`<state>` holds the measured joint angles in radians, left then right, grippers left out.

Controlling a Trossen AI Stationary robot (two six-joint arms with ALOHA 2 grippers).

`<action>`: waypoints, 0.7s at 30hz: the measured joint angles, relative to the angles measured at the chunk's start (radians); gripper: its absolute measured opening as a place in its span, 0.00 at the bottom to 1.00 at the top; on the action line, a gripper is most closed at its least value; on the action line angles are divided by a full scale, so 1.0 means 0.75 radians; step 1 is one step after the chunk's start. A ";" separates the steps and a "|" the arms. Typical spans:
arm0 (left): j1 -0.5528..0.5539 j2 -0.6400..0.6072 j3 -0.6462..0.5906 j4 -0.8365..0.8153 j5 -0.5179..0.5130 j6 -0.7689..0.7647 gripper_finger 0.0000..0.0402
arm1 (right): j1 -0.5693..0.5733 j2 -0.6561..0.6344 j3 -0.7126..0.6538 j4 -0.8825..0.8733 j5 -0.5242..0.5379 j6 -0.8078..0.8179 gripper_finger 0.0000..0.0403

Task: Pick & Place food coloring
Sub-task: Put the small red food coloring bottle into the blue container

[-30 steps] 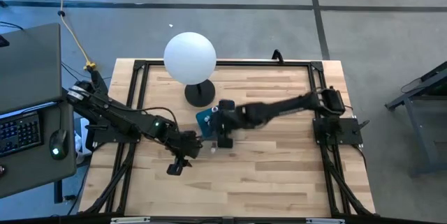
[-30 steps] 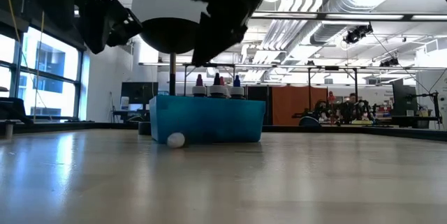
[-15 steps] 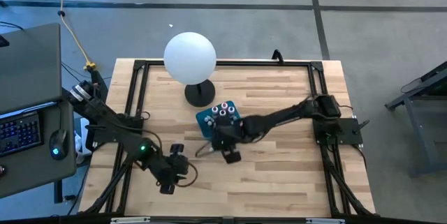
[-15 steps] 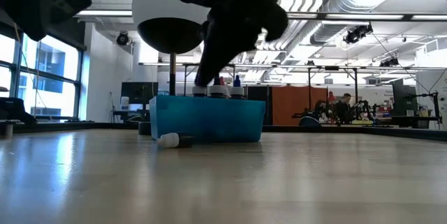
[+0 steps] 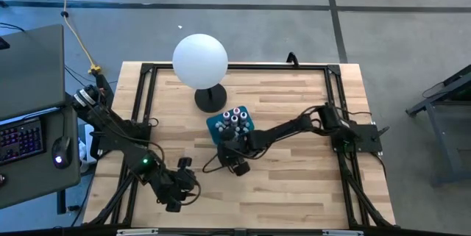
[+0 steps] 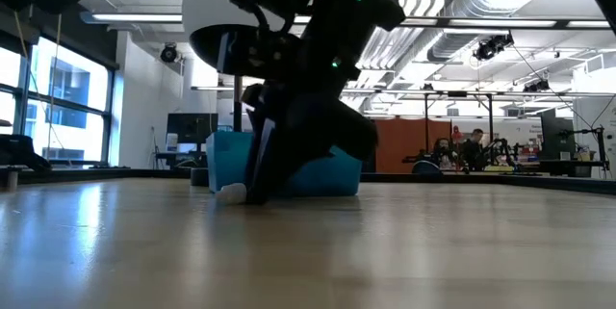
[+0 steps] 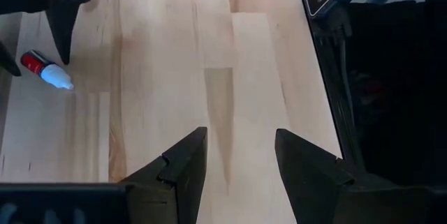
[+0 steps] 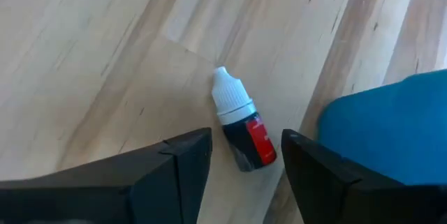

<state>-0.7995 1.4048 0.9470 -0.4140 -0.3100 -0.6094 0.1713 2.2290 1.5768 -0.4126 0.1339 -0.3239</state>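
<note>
A small food coloring bottle (image 8: pixel 243 128), with a white cap, a dark body and a red label, lies on its side on the wooden table just in front of the teal box (image 5: pixel 221 127). Several more bottles (image 5: pixel 235 116) stand upright in that box. My right gripper (image 8: pixel 244 161) is low over the table and open. Its fingers stand on either side of the lying bottle's bottom end without touching it. The low view shows the bottle's white cap (image 6: pixel 231 192) beside that gripper (image 6: pixel 279 169). My left gripper (image 5: pixel 188 181) hovers open near the table's front left. Its wrist view shows the bottle (image 7: pixel 46 70) farther off.
A large white ball lamp (image 5: pixel 200 59) on a dark round foot (image 5: pixel 210 98) stands behind the teal box. Black frame rails (image 5: pixel 147 96) run along the table's sides. Bare wood (image 5: pixel 294 184) lies in front of and to the right of the box.
My right gripper has come from over the teal box toward the table's near edge and down to the table, around the lying bottle, and it has opened. My left gripper has drawn back toward the table's near left corner, still open.
</note>
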 joint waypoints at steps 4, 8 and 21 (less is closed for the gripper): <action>0.000 0.000 0.000 -0.002 0.002 0.001 0.42 | -0.037 0.002 -0.001 0.003 -0.114 0.012 0.42; 0.001 0.000 0.000 -0.007 0.002 0.003 0.42 | -0.043 0.005 -0.004 0.038 -0.218 0.071 0.36; 0.001 0.000 0.000 -0.010 0.006 0.003 0.42 | -0.036 -0.143 0.212 -0.153 0.058 0.170 0.13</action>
<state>-0.7990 1.4048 0.9472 -0.4213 -0.3054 -0.6071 0.1443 2.1217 1.7360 -0.5272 0.1771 -0.1963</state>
